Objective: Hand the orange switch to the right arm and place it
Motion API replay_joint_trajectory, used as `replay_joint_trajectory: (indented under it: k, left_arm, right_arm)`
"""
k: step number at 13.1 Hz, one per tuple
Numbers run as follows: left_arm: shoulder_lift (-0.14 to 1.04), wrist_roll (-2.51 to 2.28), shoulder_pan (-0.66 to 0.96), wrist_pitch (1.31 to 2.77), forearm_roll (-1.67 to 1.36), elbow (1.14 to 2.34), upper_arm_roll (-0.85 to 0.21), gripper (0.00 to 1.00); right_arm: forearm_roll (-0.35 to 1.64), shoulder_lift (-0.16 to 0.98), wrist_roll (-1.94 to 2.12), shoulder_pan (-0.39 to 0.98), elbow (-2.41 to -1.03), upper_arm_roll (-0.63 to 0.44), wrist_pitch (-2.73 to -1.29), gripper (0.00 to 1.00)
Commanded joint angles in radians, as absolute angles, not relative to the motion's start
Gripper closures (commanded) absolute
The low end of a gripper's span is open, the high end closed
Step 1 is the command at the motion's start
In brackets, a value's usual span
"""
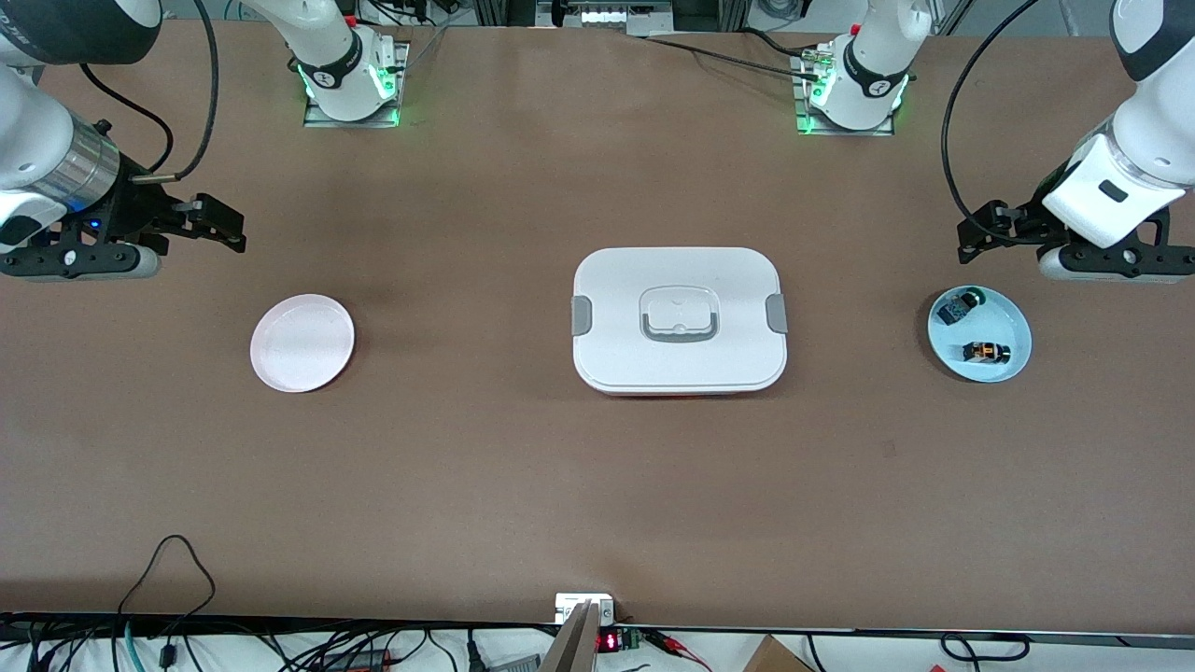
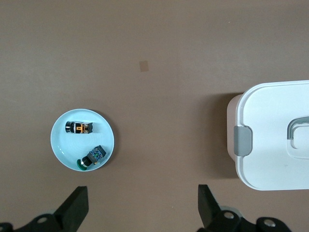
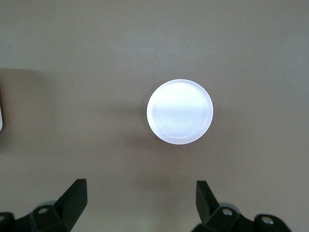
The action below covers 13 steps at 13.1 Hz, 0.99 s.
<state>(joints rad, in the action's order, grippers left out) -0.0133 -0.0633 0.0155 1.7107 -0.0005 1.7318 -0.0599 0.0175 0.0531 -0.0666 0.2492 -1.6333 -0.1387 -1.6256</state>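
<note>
Both grippers hanging with jaws spread wide, nothing held. Left gripper (image 1: 976,241) hovering over bare table just beside the small pale-blue round dish (image 1: 1013,317); right gripper (image 1: 224,229) hovering near the empty pink round plate (image 1: 302,343). Nothing started: pick, handover and placing all remaining. Tiny black switch with orange face (image 1: 985,352) lying on its side in the blue dish, next to a black part with green knob (image 1: 960,305), below the left jaws and apart from them.
</note>
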Motion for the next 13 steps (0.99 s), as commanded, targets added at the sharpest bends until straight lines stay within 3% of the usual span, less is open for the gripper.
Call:
replay_joint_trajectory:
  k: [1, 11, 13]
  left_arm:
    - [-0.014, -0.049, 0.008, 1.687, 0.006, 1.724, -0.057, 0.00]
    - [-0.008, -0.051, 0.008, 1.666, 0.008, 1.720, -0.055, 0.00]
    - [0.043, -0.049, 0.000, 1.661, -0.001, 1.675, -0.046, 0.00]
  right_arm:
    - [0.032, 0.049, -0.077, 0.241, -1.621, -0.135, -1.624, 0.00]
    - [0.032, 0.052, -0.072, 0.239, -1.620, -0.138, -1.643, 0.00]
    - [0.032, 0.052, -0.072, 0.239, -1.620, -0.138, -1.643, 0.00]
